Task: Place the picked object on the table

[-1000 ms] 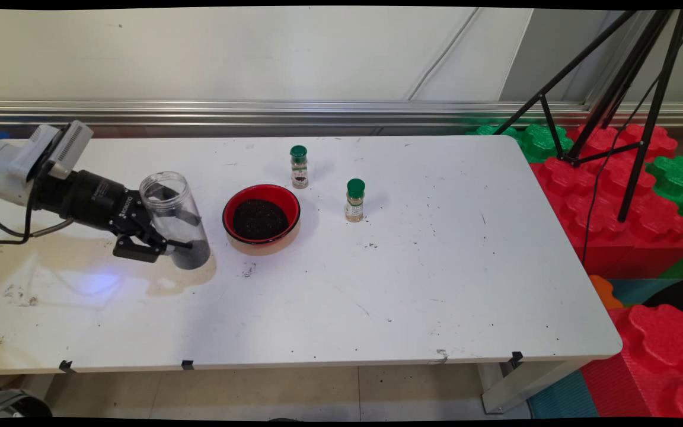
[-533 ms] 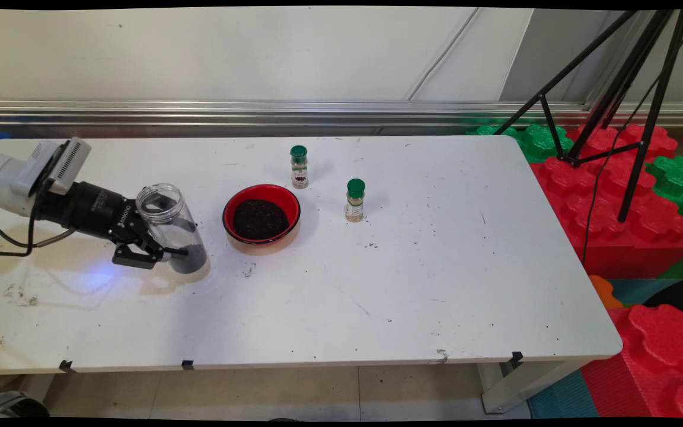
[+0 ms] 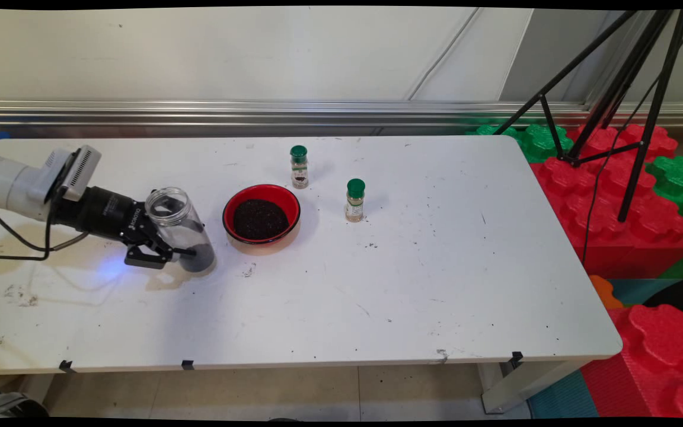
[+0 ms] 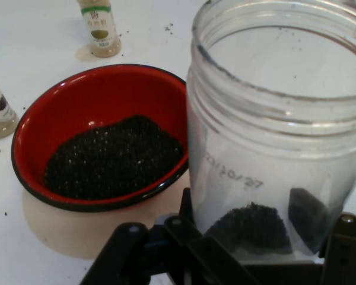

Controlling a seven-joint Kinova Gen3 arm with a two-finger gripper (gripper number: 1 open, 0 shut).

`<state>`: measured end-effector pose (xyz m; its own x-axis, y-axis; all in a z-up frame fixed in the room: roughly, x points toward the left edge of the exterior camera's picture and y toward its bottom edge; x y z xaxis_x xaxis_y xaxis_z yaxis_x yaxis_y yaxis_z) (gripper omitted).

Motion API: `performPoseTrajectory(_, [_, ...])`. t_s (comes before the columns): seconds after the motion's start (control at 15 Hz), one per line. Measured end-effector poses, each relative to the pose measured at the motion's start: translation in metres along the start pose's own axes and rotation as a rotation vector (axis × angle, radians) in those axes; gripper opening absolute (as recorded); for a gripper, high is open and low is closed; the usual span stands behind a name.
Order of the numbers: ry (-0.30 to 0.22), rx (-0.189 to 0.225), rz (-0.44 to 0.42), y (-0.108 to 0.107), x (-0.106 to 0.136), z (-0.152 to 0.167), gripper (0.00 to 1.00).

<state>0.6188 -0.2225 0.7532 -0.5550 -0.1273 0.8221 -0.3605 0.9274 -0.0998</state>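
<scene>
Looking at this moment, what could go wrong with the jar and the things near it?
1. The clear jar is open-topped, tilted and still has dark grains at its bottom, so a further tilt might spill them on the table.
2. The gripper holds the jar only near its base; it could slip or tip.
3. The red bowl, full of dark grains, stands close beside the jar and might get bumped.

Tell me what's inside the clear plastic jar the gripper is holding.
A small heap of black granules sits at the bottom of the clear plastic jar; the rest looks empty. The gripper covers the very base.
</scene>
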Motion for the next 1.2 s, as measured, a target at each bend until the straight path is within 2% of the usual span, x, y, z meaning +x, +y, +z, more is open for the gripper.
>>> performPoseTrajectory(1.2, [0.020, 0.018, 0.015, -0.006, -0.017, 0.016, 0.00])
